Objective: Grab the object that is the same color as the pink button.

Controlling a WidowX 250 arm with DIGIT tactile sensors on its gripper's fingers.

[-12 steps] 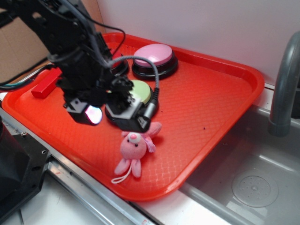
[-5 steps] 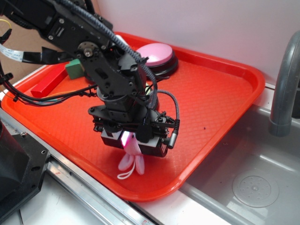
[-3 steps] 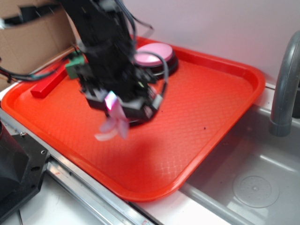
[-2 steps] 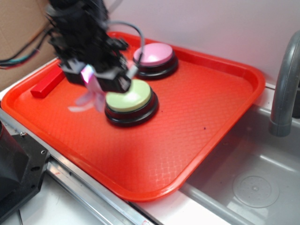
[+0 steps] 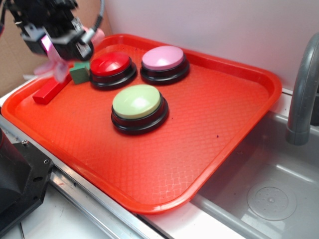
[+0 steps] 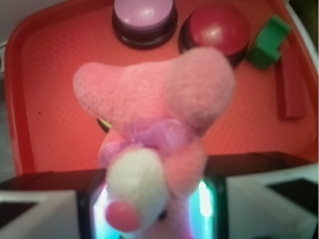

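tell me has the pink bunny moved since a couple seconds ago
Yes. The pink bunny lay on the tray's near part, in front of the pale-green button. Now it hangs in the gripper, lifted to the far left, above the red block.

No readable text, labels, brands, numbers or signs in either view. The button tops, the tray and the blocks are plain, and the plush toy shows no tag or print.
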